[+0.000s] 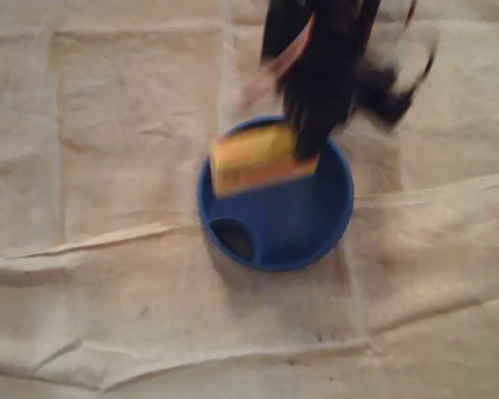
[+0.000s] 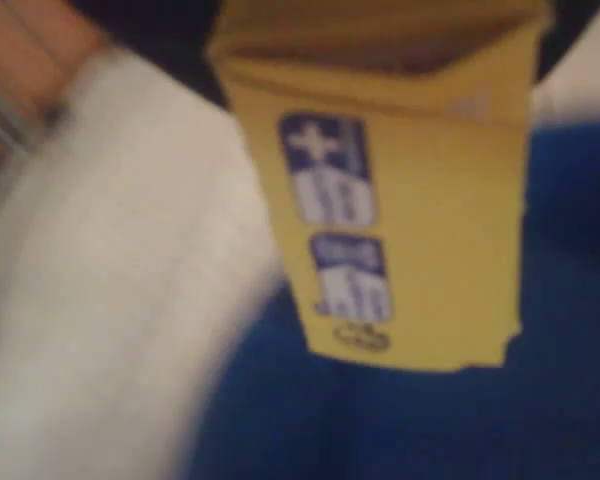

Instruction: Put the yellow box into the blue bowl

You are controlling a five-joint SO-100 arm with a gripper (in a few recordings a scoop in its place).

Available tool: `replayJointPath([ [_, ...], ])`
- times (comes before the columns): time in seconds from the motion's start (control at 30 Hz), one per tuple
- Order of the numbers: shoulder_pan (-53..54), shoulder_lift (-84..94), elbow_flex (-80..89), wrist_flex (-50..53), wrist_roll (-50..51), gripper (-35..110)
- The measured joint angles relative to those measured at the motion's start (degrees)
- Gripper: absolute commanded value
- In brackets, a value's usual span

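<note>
Overhead view: the dark arm (image 1: 324, 58), smeared by motion blur, enters from the top edge and ends in the claw (image 1: 303, 143) above the upper part of the blue bowl (image 1: 299, 224). The claw holds the yellow box (image 1: 254, 160) by the box's right end. The fingers are too blurred to tell apart, so how wide they stand cannot be read beyond the grip itself. The box lies roughly level, tilted slightly up to the right, and overlaps the bowl's upper-left rim, with its left end reaching just past that rim. The bowl stands near the middle of the tabletop, which is covered by a creased beige cloth (image 1: 108, 166). A dark oval patch (image 1: 233, 237) shows inside the bowl at its lower left. It is too blurred to identify.

Wrist view: the yellow box (image 2: 410, 230) hangs from the top of the picture, with its broad face toward the camera. It carries two blue-and-white printed labels (image 2: 325, 170), one above the other, and their text is unreadable. Its lower right corner looks ragged. The blue bowl (image 2: 540, 420) lies beneath and to the right of the box, and the pale cloth (image 2: 100, 300) lies to the left.
</note>
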Motion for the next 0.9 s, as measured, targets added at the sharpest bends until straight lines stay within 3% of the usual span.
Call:
replayJointPath([
  [0.57, 0.0, -8.79, -11.16, 0.0, 0.0, 1],
  [0.9, 0.0, -8.79, -11.16, 0.0, 0.0, 22],
])
